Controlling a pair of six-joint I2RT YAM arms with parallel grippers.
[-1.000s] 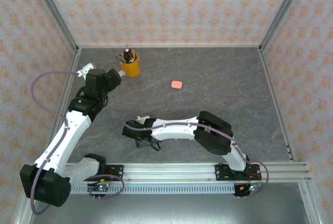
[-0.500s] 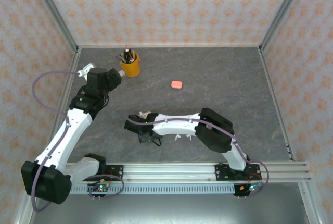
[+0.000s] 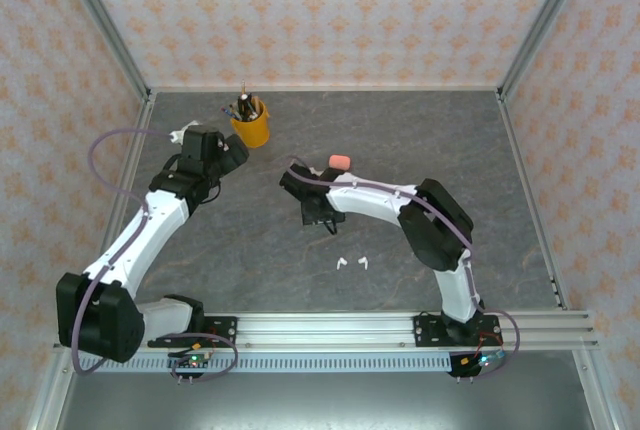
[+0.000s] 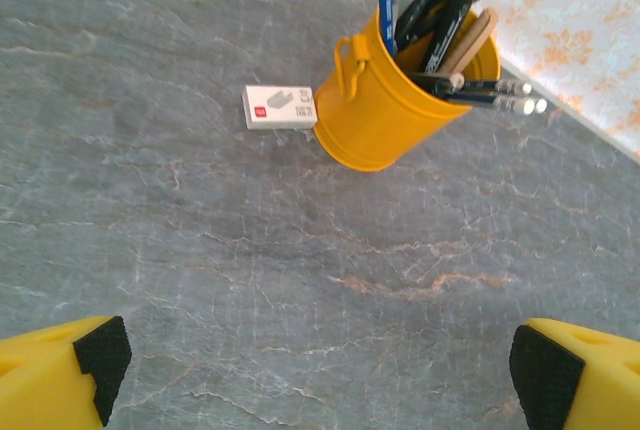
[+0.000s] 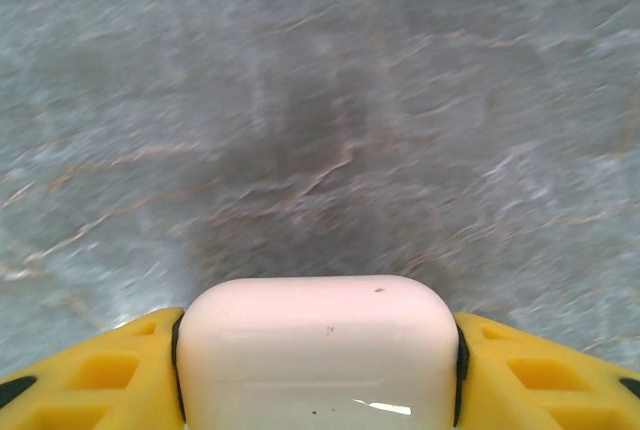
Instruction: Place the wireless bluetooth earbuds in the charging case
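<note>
My right gripper (image 5: 318,375) is shut on a pale rounded charging case (image 5: 318,345), its yellow fingers (image 5: 90,370) pressed against both ends, above bare table. From above, that gripper (image 3: 318,212) hangs near the table's middle. Two tiny white wireless bluetooth earbuds (image 3: 352,263) lie side by side on the grey surface, nearer the front than the gripper. A small salmon-pink case (image 3: 340,162) sits just behind the right arm. My left gripper (image 3: 235,150) stands open and holds nothing; its wide-apart fingertips (image 4: 100,355) show at the bottom corners of the left wrist view.
A yellow cup (image 3: 250,128) full of pens stands at the back left, right in front of the left gripper. Beside the cup (image 4: 395,100) lies a small white box (image 4: 280,107). Metal frame posts and patterned walls close in the grey table (image 3: 450,150).
The right arm swung from the front left toward the middle and back with the case in its jaws, uncovering the two white earbuds. The left arm moved right, closer to the cup.
</note>
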